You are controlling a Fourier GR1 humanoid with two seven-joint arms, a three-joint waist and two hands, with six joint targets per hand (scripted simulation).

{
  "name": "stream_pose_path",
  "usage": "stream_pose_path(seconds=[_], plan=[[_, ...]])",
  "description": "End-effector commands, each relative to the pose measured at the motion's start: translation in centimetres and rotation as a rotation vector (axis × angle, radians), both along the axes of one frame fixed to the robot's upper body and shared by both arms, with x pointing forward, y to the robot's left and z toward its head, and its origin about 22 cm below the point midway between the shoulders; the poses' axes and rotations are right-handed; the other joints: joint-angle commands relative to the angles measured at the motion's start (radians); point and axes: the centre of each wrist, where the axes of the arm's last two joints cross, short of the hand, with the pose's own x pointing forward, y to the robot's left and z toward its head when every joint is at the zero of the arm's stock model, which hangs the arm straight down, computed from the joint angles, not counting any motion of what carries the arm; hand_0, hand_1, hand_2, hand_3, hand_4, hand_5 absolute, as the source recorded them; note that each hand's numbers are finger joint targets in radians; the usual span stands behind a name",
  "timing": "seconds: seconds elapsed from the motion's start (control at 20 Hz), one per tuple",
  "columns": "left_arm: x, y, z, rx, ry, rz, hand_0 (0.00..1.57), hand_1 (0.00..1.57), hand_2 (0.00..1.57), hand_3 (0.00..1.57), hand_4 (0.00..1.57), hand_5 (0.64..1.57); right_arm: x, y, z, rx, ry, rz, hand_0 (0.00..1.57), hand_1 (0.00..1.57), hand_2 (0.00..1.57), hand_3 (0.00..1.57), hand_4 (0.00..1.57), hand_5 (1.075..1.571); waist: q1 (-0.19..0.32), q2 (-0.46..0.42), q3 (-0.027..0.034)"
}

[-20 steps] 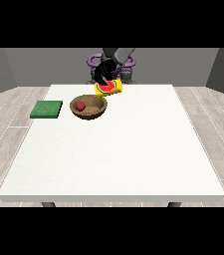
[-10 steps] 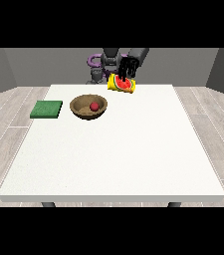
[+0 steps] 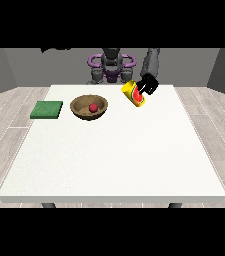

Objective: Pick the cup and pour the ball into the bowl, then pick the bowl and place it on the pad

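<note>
Over the far right part of the white worktop [image 3: 114, 155], the black hand at the view's right [image 3: 148, 85] is holding the tilted yellow cup with the red picture on its outside, fingers curled round it, while the small red ball [image 3: 92, 107] is lying in the round brown wooden bowl [image 3: 89, 107] just beside the flat green square pad [image 3: 47, 109]. With the pour apparently done, setting the cup down upright well clear of the bowl should be serving best, freeing a hand for the bowl's rim. A bit of another black hand is showing at the view's top left edge.
</note>
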Motion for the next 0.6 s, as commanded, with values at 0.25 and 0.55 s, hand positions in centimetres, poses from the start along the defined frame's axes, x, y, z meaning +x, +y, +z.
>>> stream_pose_path(seconds=[0.25, 0.55], plan=[[0.3, -2.9, 4.0, -0.831, -0.095, -0.329, 0.81, 0.81, 0.87, 0.35, 0.48, 1.566, -0.1, 1.1, -0.1, 0.043, -0.014, -0.03, 0.0, 0.0, 0.0, 0.0, 0.5, 1.566, 0.106, 0.08, -0.0098], [1.3, 6.3, 6.2, -0.939, -0.242, -0.543, 0.0, 0.0, 0.0, 0.0, 0.0, 1.559, -0.9, 4.2, 2.9, 0.017, -0.136, -0.044, 0.0, 0.0, 0.0, 0.0, 0.5, 1.566, 0.116, 0.216, 0.0055]])
